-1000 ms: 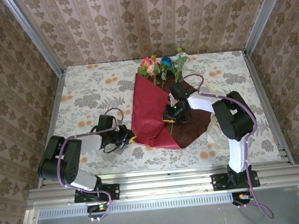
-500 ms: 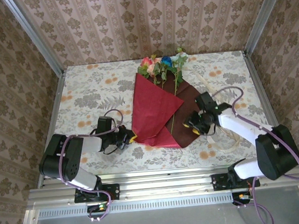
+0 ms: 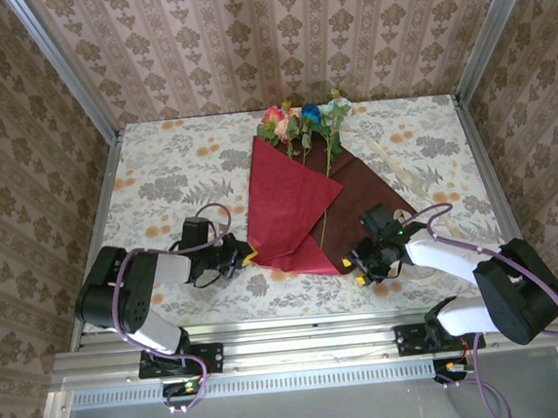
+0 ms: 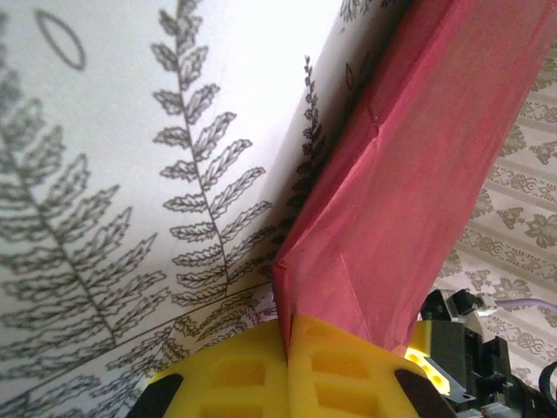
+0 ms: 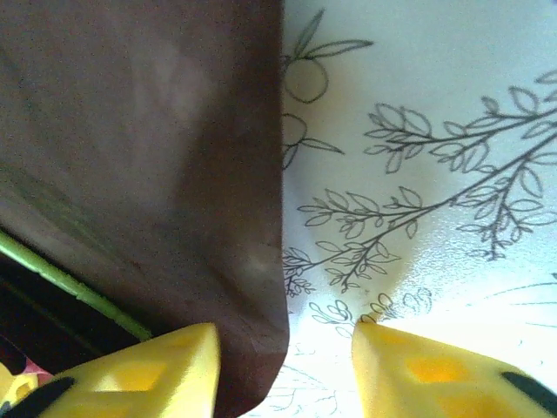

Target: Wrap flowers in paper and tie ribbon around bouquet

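The paper (image 3: 288,203) lies mid-table, its crimson left half folded over the stems and its maroon half (image 3: 371,201) flat on the right. The flowers (image 3: 300,119) poke out at its far end. My left gripper (image 3: 242,259) is shut on the red paper's (image 4: 409,192) near-left folded corner, with its fingers (image 4: 261,374) pressed together. My right gripper (image 3: 362,265) is open at the maroon near-right edge. In the right wrist view that gripper (image 5: 283,366) has the maroon paper (image 5: 139,131) corner between its spread fingertips, and a green stem (image 5: 70,283) runs past. The cream ribbon (image 3: 392,160) lies to the right.
The floral tablecloth (image 3: 159,180) covers the table. Metal frame rails (image 3: 498,200) run along both sides, and patterned walls close the back. My right arm's elbow (image 3: 520,286) sits low near the right rail.
My right arm swung off the middle of the paper, out to the right, then back to the paper's near-right edge, where its jaws are open. The left gripper kept its hold.
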